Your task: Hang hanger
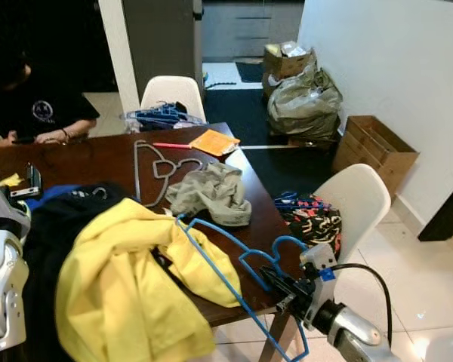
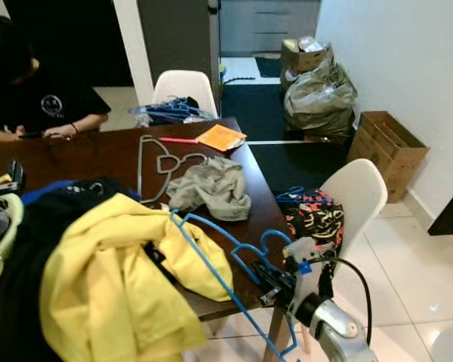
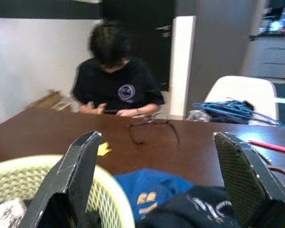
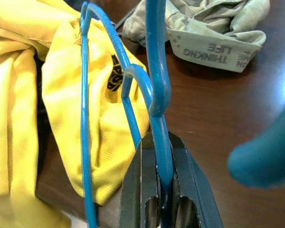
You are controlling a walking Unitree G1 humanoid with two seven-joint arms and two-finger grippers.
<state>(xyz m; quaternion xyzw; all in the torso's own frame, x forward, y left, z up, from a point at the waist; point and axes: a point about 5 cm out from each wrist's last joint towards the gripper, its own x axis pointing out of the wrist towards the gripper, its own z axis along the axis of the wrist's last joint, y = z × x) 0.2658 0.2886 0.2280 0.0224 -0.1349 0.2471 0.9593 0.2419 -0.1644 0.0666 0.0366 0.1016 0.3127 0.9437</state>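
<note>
A blue wire hanger (image 1: 226, 260) sticks out over the near right corner of the brown table (image 1: 98, 162), one end lying on a yellow garment (image 1: 128, 286). My right gripper (image 1: 283, 290) is shut on the hanger near its hook, and the two fingers (image 4: 180, 180) pinch the blue wire (image 4: 156, 128) between them. A grey hanger (image 1: 155, 170) lies flat on the table further back. My left gripper (image 3: 156, 190) is open above a pale mesh basket (image 3: 19, 175) at the table's left side.
A person (image 1: 26, 98) sits at the far left of the table. A grey-green garment (image 1: 211, 192), dark clothes (image 1: 53, 226) and an orange envelope (image 1: 214, 141) lie on it. White chairs (image 1: 355, 200) stand right and behind, the far one holding blue hangers (image 1: 158, 115). Bags (image 1: 302, 102) and a cardboard box (image 1: 374, 147) line the right wall.
</note>
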